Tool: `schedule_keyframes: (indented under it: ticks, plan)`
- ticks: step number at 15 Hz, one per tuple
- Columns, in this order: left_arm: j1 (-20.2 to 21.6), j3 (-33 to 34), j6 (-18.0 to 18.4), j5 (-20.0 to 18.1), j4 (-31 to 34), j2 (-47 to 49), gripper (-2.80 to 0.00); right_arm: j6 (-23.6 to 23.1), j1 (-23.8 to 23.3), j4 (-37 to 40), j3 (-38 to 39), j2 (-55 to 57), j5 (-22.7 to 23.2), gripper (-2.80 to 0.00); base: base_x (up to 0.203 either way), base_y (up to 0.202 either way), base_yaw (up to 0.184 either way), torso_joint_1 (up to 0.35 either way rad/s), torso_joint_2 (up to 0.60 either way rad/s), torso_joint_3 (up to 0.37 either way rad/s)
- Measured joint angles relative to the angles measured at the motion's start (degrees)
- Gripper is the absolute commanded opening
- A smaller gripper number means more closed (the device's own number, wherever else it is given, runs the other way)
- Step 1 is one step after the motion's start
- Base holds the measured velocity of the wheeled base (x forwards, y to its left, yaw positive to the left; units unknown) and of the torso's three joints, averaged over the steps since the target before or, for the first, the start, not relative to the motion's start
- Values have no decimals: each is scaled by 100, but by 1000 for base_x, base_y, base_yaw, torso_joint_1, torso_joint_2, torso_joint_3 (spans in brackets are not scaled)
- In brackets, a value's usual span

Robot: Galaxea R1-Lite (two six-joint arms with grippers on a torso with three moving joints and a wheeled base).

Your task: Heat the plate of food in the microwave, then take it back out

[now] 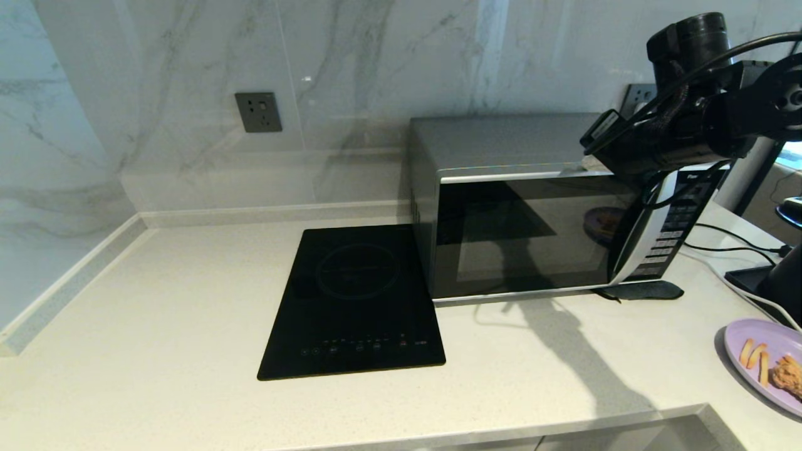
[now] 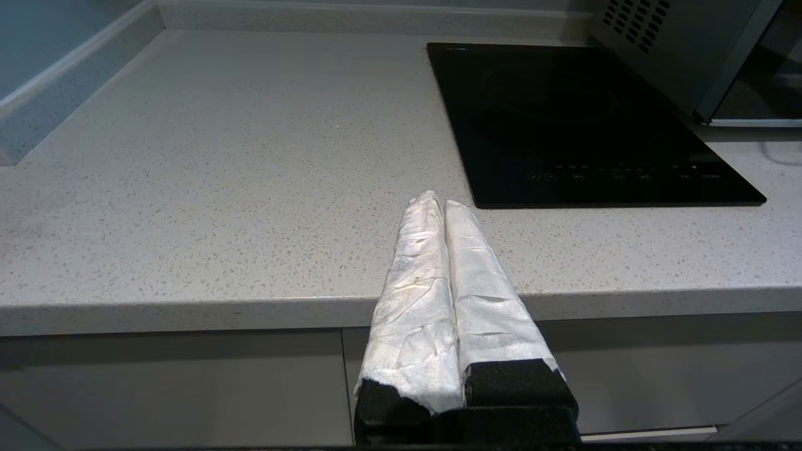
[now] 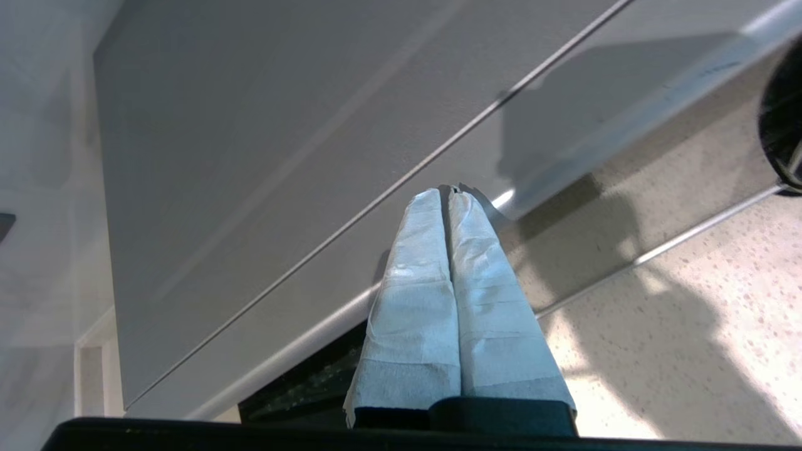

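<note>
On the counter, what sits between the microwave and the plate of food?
In the head view, between the microwave and the plate of food lies bare counter, crossed by the arm's shadow and power cables. A dark flat pad sits at the microwave's front corner.

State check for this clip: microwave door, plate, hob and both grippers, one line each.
Microwave: door shut, interior dark.
Plate: on the counter right of the microwave, fries and a crumbed piece on it, not held.
Hob: nothing on it.
Left gripper: shut, empty, at the counter's front edge.
Right gripper: shut, empty, raised at the microwave's top front edge.
</note>
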Motion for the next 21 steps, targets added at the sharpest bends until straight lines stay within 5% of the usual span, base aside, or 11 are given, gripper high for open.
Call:
schedule_keyframes:
  ticks: [7, 13, 21]
  plan:
    - [-4, 0, 0, 0, 4, 0, -280, -64, -249, 479, 729, -1197, 449, -280, 0, 0, 0, 0, 0, 0]
    - [-4, 0, 2, 0, 1, 0, -280, -833, -782, 1526, 2367, -3223, 1317, -280, 0, 0, 0, 0, 0, 0]
    - [-4, 0, 2, 0, 1, 0, -280, -969, -1027, 2814, 4228, -6088, 1123, -280, 0, 0, 0, 0, 0, 0]
